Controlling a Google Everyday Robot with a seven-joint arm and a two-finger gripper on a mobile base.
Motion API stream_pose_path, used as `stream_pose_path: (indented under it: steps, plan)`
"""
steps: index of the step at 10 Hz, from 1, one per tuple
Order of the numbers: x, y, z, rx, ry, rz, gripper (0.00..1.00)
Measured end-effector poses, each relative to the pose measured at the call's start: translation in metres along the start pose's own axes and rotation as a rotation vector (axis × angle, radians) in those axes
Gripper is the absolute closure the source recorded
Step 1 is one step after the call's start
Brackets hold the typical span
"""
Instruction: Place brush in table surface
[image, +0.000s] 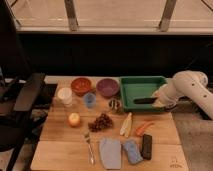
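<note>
The brush (144, 100), a slim dark stick, is over the green tray (141, 81) at the back right of the wooden table surface (60, 145). My gripper (159, 100) is at the brush's right end, at the tray's front right corner, on the white arm (187, 85) that reaches in from the right. I cannot tell whether it holds the brush.
An orange bowl (81, 85), purple bowl (107, 86), white cup (65, 95) and blue cup (89, 99) stand behind an apple (74, 119), grapes (101, 121), banana (126, 124) and carrot (142, 128). At the front lie a fork (89, 147), cloth (110, 151), sponge (132, 151) and black block (146, 146). A black chair (25, 100) stands left.
</note>
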Motion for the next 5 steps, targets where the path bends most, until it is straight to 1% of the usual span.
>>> stream_pose_path:
  steps: [2, 3, 4, 5]
  plan:
    - [0.0, 0.013, 0.023, -0.076, -0.014, 0.013, 1.0]
    - [0.0, 0.018, 0.031, -0.104, -0.023, 0.022, 1.0]
    - [0.0, 0.021, 0.037, -0.122, -0.035, 0.033, 0.95]
    - [-0.001, 0.025, 0.042, -0.143, -0.046, 0.042, 0.86]
